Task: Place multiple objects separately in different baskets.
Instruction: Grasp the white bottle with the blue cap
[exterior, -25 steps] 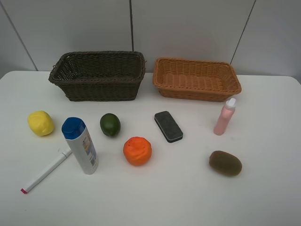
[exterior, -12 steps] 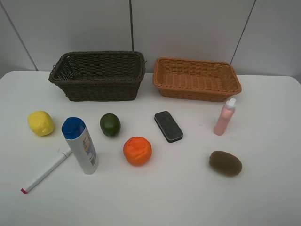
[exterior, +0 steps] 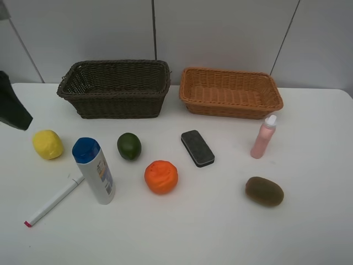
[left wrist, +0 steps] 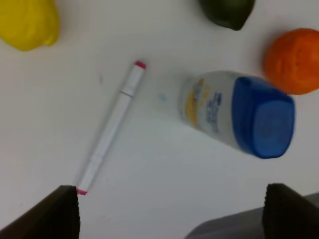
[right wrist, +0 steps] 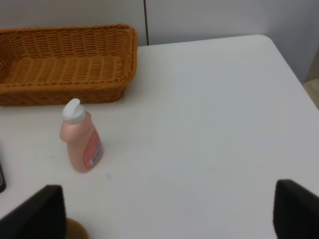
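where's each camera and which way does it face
Exterior high: high in front of the table, looking down toward the wall at the dark brown basket and orange-tan basket; left arm at the left edge.
Left wrist: above the table, facing down on the marker and blue-capped bottle; left gripper fingertips at the corners.
Right wrist: above the table, facing the pink bottle and the orange-tan basket; right gripper fingertips at the corners.
Shared: exterior high and right wrist both show the pink bottle.

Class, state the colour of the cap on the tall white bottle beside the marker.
Blue. The cap shows best in the left wrist view.
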Robot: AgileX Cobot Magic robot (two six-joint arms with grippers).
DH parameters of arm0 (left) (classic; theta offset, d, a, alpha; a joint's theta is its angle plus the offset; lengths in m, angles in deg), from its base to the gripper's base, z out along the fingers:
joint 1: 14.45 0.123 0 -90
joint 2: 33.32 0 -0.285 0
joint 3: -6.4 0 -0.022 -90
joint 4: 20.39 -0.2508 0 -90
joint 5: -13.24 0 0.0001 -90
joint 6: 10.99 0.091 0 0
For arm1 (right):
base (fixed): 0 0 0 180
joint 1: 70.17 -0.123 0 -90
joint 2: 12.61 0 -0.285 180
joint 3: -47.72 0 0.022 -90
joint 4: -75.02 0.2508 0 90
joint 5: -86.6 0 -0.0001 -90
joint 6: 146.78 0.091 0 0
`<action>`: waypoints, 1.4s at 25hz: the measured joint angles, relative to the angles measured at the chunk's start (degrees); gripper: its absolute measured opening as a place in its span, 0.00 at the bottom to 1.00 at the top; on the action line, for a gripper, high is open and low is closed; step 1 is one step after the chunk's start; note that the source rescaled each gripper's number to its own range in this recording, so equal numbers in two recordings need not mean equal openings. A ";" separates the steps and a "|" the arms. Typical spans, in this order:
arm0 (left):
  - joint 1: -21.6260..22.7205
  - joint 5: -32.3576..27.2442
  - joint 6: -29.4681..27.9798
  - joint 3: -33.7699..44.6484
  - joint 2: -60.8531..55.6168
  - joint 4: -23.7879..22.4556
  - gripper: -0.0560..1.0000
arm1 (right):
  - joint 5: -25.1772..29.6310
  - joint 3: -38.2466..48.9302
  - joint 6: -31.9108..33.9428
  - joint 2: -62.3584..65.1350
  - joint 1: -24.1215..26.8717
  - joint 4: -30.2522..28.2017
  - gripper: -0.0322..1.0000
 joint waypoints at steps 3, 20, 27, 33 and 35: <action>-0.78 -2.58 1.12 -5.57 7.20 4.65 0.96 | 0.00 0.00 0.00 0.00 0.00 0.00 0.98; -20.71 -2.12 -14.87 -8.78 24.24 -3.14 0.96 | 0.00 0.00 0.00 0.00 0.00 0.00 0.98; -22.08 0.66 -15.34 -8.85 31.95 -3.34 0.96 | 0.00 0.00 0.00 0.00 0.00 0.00 0.98; -23.93 2.42 -15.78 -9.03 36.97 -3.33 0.96 | -0.05 0.00 0.00 0.00 0.00 0.00 0.98; -23.93 2.72 -16.31 -9.03 37.65 -3.32 0.96 | -0.05 0.00 0.00 0.00 0.00 0.00 0.98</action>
